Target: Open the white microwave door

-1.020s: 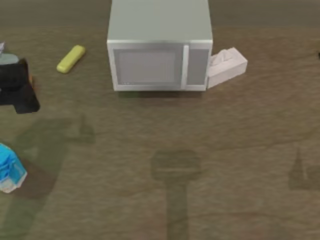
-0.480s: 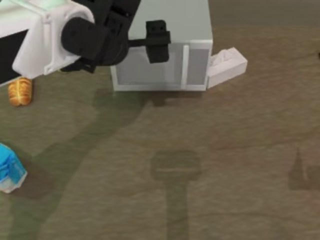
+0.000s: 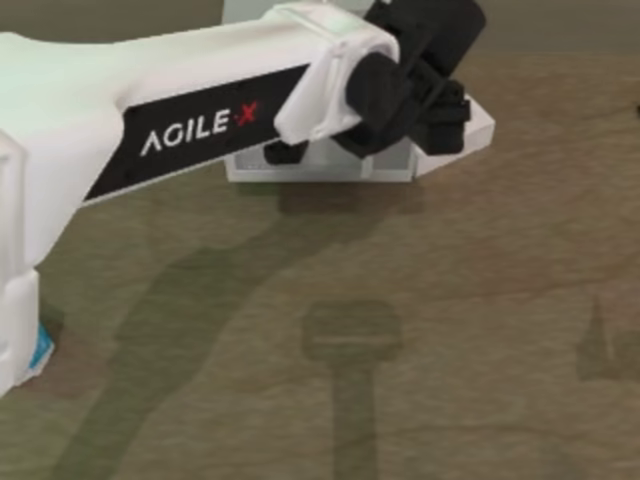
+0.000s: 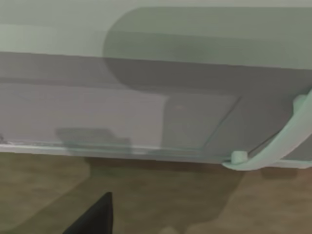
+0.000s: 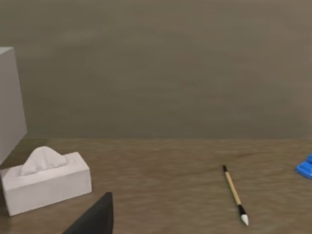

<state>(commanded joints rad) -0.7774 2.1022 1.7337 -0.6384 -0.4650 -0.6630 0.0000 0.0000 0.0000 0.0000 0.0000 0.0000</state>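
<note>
One arm does the work: the left arm reaches across the top of the top view, and the left gripper hangs at the upper middle, in front of the white microwave, which sits at the upper middle of the table. I cannot tell if its claw is spread or pressed together. In the left wrist view the microwave door looks closed, with its curved white handle bar at the right edge. I think the claw should line up with that bar, close around it, then pull slowly in a curve. A tissue box sits just beside the microwave, so keep clear of it. The right gripper is out of sight
</note>
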